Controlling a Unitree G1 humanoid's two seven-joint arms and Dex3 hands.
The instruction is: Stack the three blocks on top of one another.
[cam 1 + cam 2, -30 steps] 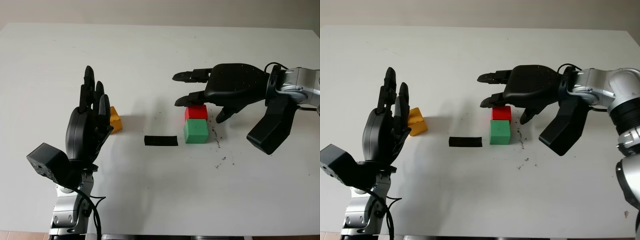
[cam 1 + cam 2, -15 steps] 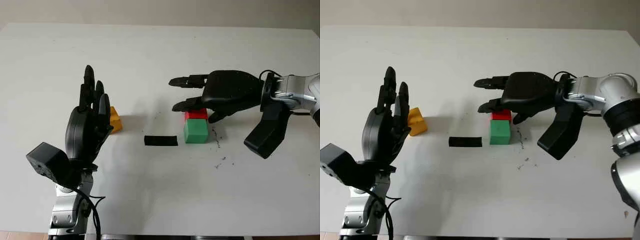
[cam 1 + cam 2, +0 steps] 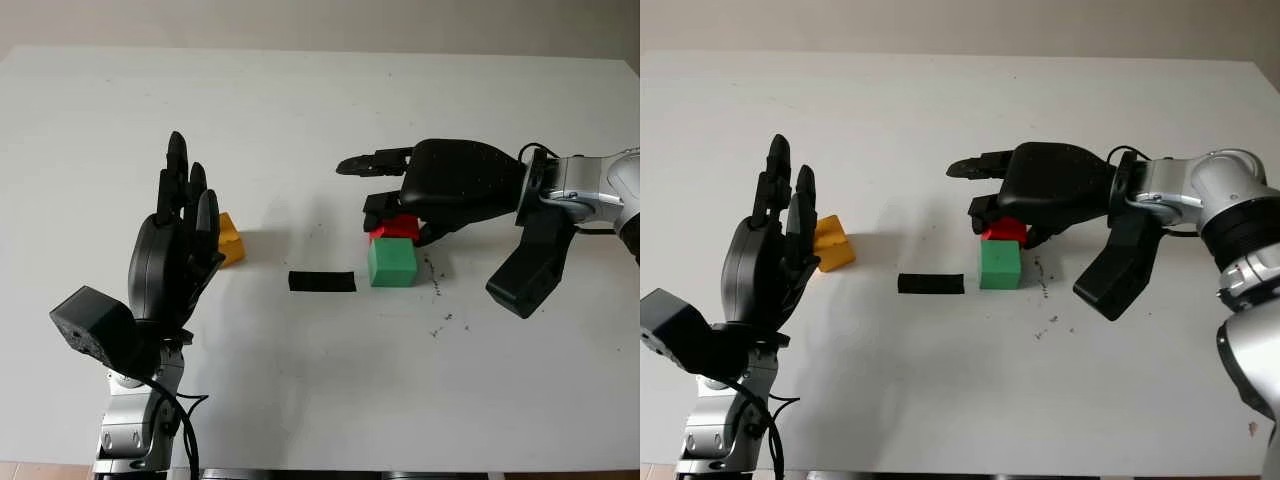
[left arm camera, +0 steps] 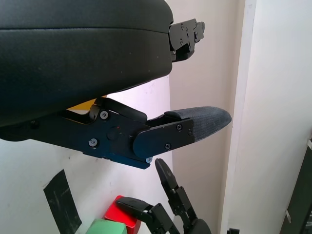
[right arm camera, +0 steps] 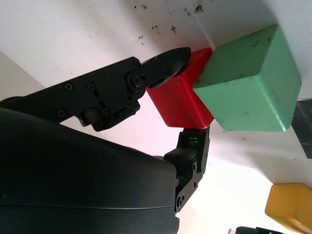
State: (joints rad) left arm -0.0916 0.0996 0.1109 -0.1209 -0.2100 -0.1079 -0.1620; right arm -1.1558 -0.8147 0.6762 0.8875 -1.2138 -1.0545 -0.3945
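Grasp under way: right hand (image 3: 415, 190) pinches the red block (image 5: 181, 97), which touches the green block (image 3: 391, 262); contact looks firm, perhaps. Next, lift it onto green. Left hand (image 3: 180, 250) hangs open near the yellow block (image 3: 832, 244)

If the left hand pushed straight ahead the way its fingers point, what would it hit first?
Probably nothing: the open left hand points toward the table's far edge. The yellow block sits just beside it, though depth is unclear.

right hand (image 3: 420, 200) pinching red block (image 5: 183, 100), left hand (image 3: 180, 250) open, raised
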